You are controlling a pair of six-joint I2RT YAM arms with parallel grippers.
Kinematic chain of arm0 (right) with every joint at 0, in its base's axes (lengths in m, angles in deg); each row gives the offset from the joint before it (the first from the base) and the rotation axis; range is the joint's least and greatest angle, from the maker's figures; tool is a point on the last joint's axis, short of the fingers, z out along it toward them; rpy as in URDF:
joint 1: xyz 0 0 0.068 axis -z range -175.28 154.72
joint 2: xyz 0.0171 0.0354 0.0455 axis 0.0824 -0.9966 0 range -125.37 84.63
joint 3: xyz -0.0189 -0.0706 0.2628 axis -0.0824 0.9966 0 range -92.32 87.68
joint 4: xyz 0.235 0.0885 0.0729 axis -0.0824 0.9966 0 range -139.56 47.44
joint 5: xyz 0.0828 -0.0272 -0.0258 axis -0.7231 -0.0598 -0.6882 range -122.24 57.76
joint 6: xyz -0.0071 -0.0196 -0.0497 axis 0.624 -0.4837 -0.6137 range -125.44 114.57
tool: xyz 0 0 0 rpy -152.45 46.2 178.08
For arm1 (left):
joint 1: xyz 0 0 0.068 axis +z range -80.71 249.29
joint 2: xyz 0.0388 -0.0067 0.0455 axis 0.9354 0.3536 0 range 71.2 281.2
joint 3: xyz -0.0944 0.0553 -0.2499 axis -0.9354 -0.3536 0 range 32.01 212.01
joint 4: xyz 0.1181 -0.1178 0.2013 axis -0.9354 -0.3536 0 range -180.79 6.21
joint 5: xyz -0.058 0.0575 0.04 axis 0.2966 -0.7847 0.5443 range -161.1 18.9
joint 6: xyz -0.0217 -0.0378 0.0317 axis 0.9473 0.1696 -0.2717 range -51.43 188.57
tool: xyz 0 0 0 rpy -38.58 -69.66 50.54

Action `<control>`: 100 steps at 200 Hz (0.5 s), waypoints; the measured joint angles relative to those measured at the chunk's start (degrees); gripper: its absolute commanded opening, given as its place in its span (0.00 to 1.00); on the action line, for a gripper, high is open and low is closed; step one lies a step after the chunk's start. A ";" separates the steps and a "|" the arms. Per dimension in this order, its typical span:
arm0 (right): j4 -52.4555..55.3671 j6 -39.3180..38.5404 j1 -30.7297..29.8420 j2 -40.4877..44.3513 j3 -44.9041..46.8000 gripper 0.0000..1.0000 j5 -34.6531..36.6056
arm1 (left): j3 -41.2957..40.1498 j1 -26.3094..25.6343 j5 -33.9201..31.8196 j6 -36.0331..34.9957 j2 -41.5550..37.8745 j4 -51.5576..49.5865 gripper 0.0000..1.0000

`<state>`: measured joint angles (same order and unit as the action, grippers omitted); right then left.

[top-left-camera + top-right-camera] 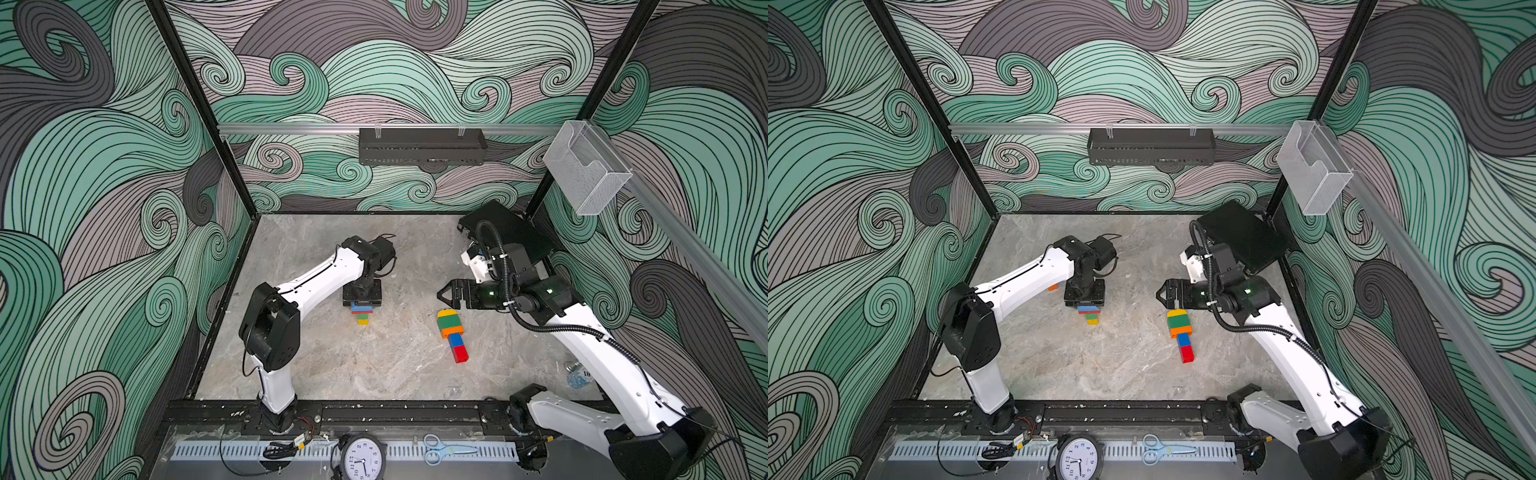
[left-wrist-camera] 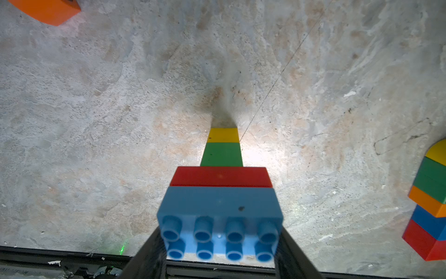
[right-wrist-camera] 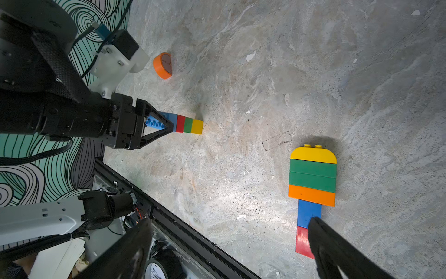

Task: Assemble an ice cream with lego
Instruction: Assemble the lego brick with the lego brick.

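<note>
A finished lego ice cream (image 1: 452,332) lies flat on the surface (image 1: 374,374), at three o'clock of the upright tower (image 3: 190,125) whose blue brick (image 2: 219,205) the left hand (image 1: 362,306) grips. The right hand (image 1: 446,296) hovers agape, empty. Likely best: hold the tower plumb for the orange dome brick (image 3: 163,65) at its ten o'clock. Beyond, the clear bin (image 1: 586,174) looks empty; the black tray (image 1: 422,151) hides its inside.

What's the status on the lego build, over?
Left tool shut on upright stack. Right tool open, near lying ice cream. Orange brick loose, apart; nothing blocking.
</note>
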<state>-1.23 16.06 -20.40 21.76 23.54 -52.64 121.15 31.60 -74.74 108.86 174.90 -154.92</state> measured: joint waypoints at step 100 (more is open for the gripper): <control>0.74 0.00 0.00 0.00 -0.02 0.99 0.15 | 0.02 0.02 -0.90 -0.50 0.00 0.04 0.68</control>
<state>-0.48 16.06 -20.40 21.76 23.52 -52.49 121.17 31.62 -75.63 108.36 174.90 -154.88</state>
